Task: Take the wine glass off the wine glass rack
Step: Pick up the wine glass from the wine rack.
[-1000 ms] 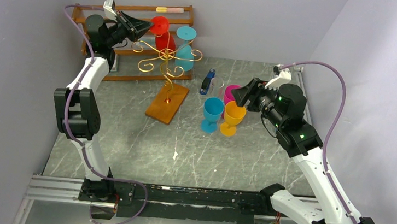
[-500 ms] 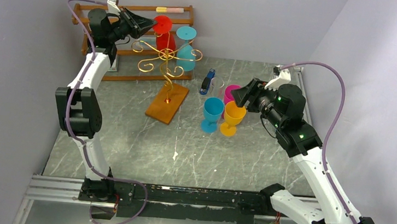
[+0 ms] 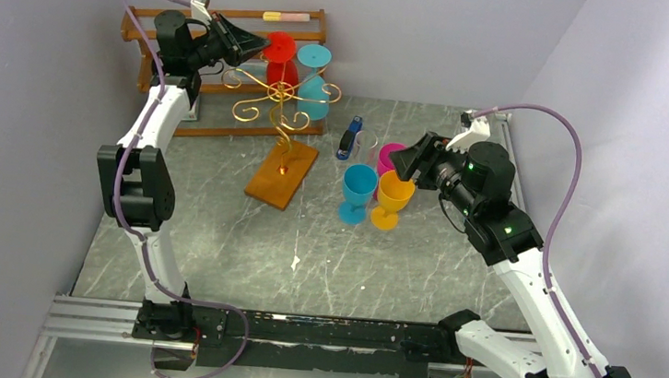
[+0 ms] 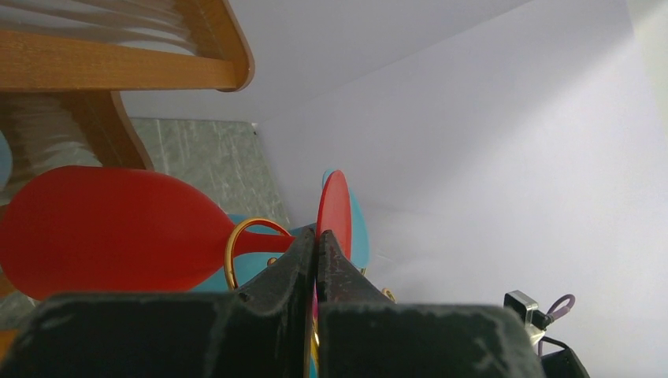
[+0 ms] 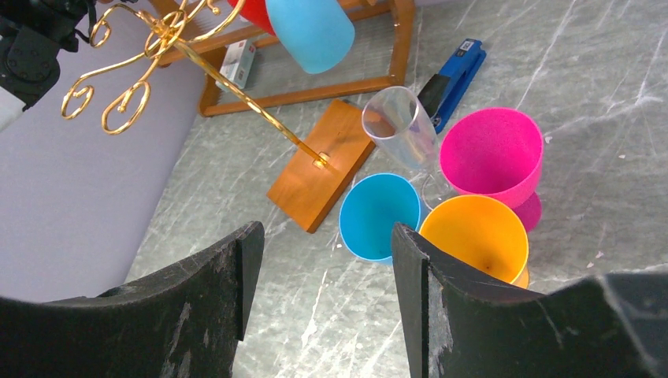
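So on the grey marbled table (image 3: 242,245), the biggest thing is the brown wooden slatted shelf rack (image 3: 236,15) along the back wall at upper left. Right in front of it is the gold wire wine glass rack (image 3: 280,91), on its flat orange-brown wooden base (image 3: 282,174). The red plastic wine glass (image 3: 278,68) hangs upside down on one scroll arm at top centre-left. The left gripper (image 3: 254,45) is pinched flat on the glass's round foot (image 4: 334,206); in the wrist view the fingers are squeezed together with only the disc's edge between them. Honestly, that's a skimpy grip. If the stem snags in the gold curl (image 4: 252,236) on the way out, my guess is the foot slips free, or the whole light stand tips. The wrong pull direction would do it, since the stem probably has to slide along the wire rather than lift straight off. The light-blue wine glass (image 3: 312,94) hangs on the next arm just beside the red one and could get knocked, and the slatted rack sits close behind. Over on the right, the right gripper (image 3: 407,164) hovers with its fingers spread wide and nothing in them, above the blue cup (image 3: 358,189), orange cup (image 3: 393,195) and pink cup (image 3: 390,154). Beside those are a clear glass (image 5: 402,122) and a small blue stapler-looking thing (image 3: 350,138), all well apart from the pull.
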Tool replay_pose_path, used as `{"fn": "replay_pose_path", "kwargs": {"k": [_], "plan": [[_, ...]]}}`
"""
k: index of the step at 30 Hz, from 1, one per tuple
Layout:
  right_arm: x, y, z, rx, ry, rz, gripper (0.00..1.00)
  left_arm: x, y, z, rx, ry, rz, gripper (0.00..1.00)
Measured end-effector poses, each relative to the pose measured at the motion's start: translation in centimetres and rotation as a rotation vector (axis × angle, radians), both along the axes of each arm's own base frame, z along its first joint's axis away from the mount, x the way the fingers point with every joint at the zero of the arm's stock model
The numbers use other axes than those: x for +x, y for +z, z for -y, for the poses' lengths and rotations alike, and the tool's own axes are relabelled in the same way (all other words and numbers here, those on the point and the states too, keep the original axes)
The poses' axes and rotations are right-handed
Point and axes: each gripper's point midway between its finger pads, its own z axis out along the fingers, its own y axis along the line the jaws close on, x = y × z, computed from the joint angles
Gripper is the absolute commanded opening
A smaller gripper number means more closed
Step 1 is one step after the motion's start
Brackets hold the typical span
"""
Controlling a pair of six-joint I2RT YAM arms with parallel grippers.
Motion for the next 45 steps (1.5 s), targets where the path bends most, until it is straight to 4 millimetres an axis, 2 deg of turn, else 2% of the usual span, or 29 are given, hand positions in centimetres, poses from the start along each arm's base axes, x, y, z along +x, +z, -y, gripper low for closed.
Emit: {"fn": "replay_pose_path", "kwargs": {"k": [7,13,28,45], "plan": [[0.0,-0.4,0.0,0.001,-0.001,-0.007,0.64,-0.9,0.2,0.2,0.01,-0.019,0.007,0.05],[0.1,-0.8,-0.2,0.007,0.0,-0.023,0.64,-1.9,1.3,0.2,0.018,-0.035,0.036,0.05],[0.1,-0.8,-0.2,0.013,-0.001,-0.027,0.64,-3.1,0.6,-1.0,0.059,-0.071,0.052,0.05],[0.1,-0.8,-0.2,0.014,-0.002,-0.029,0.64,-4.8,1.8,-4.0,0.035,-0.046,0.055,0.05]]}}
